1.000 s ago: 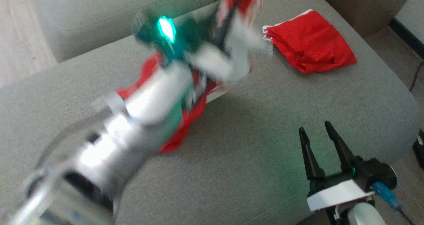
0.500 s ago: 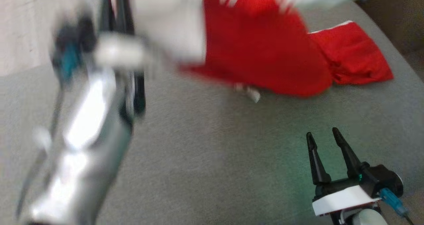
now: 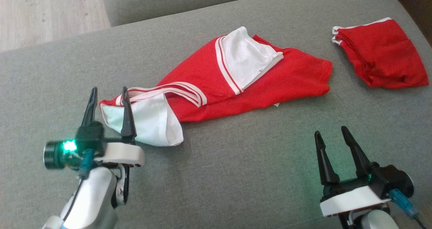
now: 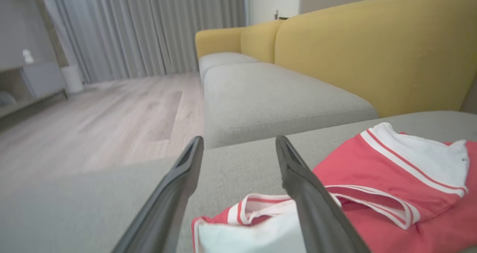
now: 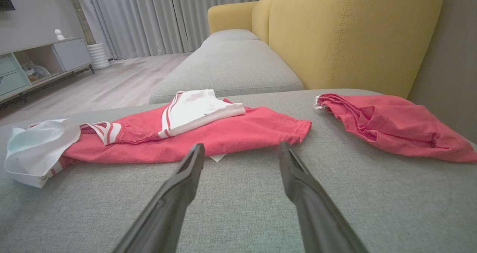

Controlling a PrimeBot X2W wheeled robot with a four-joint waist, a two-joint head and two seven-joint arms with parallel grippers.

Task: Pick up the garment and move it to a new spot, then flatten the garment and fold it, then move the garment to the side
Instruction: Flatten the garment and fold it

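Yellow backrest (image 5: 354, 33) beyond red garment (image 5: 242, 133)

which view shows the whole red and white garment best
The head view: the red and white garment lies whole, seen from above. The right wrist view shows it low and foreshortened; the left wrist view crops it.

Soft, even daylight fills the head view, which is sharp throughout; the garment (image 3: 202, 77) throws only a faint shadow on the grey sofa cushion (image 3: 236, 168). A green lamp (image 3: 69, 145) on the left gripper (image 3: 109, 89) glows brightly, and a green tint spreads over the cushion beside the right gripper (image 3: 330, 130). Both wrist views bend at the edges. The left one is hazy, its near fingers (image 4: 167, 204) blurred and the curtains (image 4: 149, 25) behind soft.
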